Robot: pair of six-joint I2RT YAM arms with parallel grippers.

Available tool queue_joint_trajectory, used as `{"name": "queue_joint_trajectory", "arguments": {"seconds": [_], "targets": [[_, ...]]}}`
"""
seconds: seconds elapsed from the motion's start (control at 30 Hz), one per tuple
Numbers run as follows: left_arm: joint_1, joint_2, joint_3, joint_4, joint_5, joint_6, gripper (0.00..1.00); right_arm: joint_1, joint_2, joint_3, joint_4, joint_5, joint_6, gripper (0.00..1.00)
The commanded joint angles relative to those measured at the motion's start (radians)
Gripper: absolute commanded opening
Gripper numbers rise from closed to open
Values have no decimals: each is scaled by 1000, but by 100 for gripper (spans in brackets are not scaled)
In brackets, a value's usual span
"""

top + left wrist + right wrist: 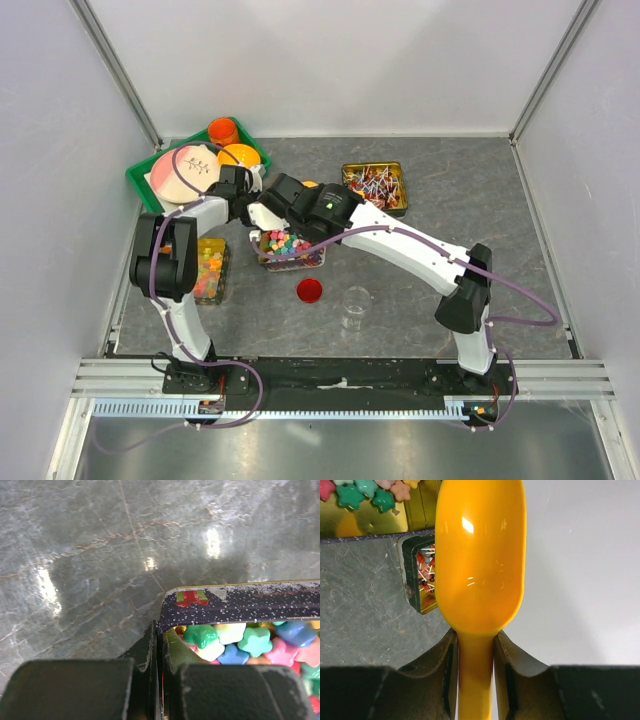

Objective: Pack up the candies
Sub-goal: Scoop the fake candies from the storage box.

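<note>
The candies are small pastel stars heaped in an open dark speckled tin at mid-table. In the left wrist view they lie just inside the tin's rim. My left gripper is shut on the tin's wall at its corner, at the tin's left end from above. My right gripper is shut on the handle of a yellow-orange scoop, whose empty bowl faces away, just behind the tin. Some candies show at the upper left of the right wrist view.
A clear jar and a red lid stand in front of the tin. A tin of gummies sits left, a tin of lollipops back right. A green tray with a plate, an orange cup and a bowl sits back left.
</note>
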Motion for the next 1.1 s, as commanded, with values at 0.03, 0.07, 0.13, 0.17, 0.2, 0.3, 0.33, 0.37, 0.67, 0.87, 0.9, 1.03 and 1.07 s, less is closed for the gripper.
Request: {"name": "queue_joint_trajectory", "arguments": {"seconds": [0.03,0.07,0.13,0.17,0.2,0.3,0.33,0.37,0.67,0.87,0.9,1.03,1.07], "targets": [[1,-91,-30,164,14,-36,2,2,-51,-24,-6,12,40,0],[1,-109,-55,204,34,-36,2,2,-53,-27,-6,12,45,0],[-2,-157,-112,270,54,-37,1,0,-56,-32,-8,12,46,0],[-6,-168,-117,284,12,-34,1,0,-54,-34,-8,15,45,0],[-16,-171,-114,277,-27,-28,1,0,-54,-34,-8,16,42,0],[-12,-175,-109,270,-135,-25,1,0,-50,-27,-6,26,32,0],[-6,-189,-144,296,-101,-26,1,0,-43,-23,-8,26,32,0],[-3,-198,-172,350,10,-28,1,0,-40,-20,-6,26,32,0],[7,-163,-132,306,79,-2,2,0,-48,-32,-5,23,37,0],[-10,-169,-129,306,98,0,1,0,-45,-34,-3,25,37,0],[-31,-159,-99,279,-32,36,2,0,-45,-35,-5,28,39,0],[33,-132,-90,268,260,-16,1,0,-42,-35,-3,34,37,0],[22,-135,-91,261,217,-17,1,0,-42,-37,-5,35,39,0]]}}
